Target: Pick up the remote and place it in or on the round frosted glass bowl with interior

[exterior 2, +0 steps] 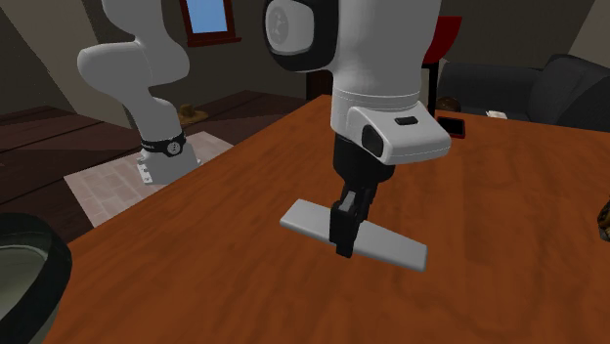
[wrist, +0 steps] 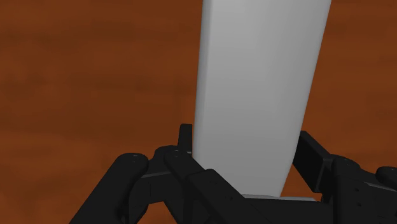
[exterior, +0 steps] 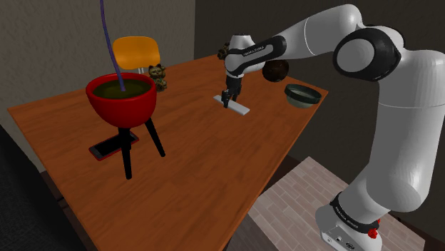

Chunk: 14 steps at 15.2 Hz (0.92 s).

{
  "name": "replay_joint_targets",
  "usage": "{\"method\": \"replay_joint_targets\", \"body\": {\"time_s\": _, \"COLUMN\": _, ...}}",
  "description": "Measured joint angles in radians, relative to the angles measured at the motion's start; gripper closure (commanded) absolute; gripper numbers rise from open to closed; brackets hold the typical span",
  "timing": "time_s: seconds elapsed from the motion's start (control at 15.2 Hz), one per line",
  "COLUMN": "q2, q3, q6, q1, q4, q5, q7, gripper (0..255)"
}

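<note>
Brown wood-grain table (exterior: 192,164) fills most of the shoulder view, with dim grey walls behind it and a patch of pale tiled floor at the lower right where the stand (exterior: 349,221) sits. The remote (exterior: 239,107) is pretty much dead centre of that view, lying long and flat on the wood, and it's drawn as a plain, smooth, light-grey slab with rounded ends, nothing readable on its face. The bowl (exterior: 301,94) is a dark grey-green round thing off to the right of the remote, near the table's edge and well apart from it. The arm (exterior: 385,107) climbs from the stand, bends at the upper right, and the forearm reaches left with the wrist pointing straight down. The gripper (exterior 2: 345,239) is planted on the middle of the remote, and the wrist view has the black fingers (wrist: 315,159) narrowed right up against both long edges, clasping it; can't tell if it's off the wood. At left there's a red planter (exterior: 121,100) on black legs, a red phone (exterior: 107,148) under it, an orange chair (exterior: 135,51) and a cat figurine (exterior: 157,75).
</note>
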Motion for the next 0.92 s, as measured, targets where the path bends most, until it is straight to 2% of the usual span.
{"method": "replay_joint_targets", "body": {"time_s": 0.46, "q2": 0.000, "q3": 0.000, "q6": 0.000, "q1": 0.000, "q4": 0.000, "q5": 0.000, "q7": 0.000, "gripper": 255}}
{"method": "replay_joint_targets", "body": {"time_s": 0.92, "q2": -0.036, "q3": -0.001, "q6": -0.065, "q1": 0.000, "q4": 0.030, "q5": -0.002, "q7": 0.001, "gripper": 255}}
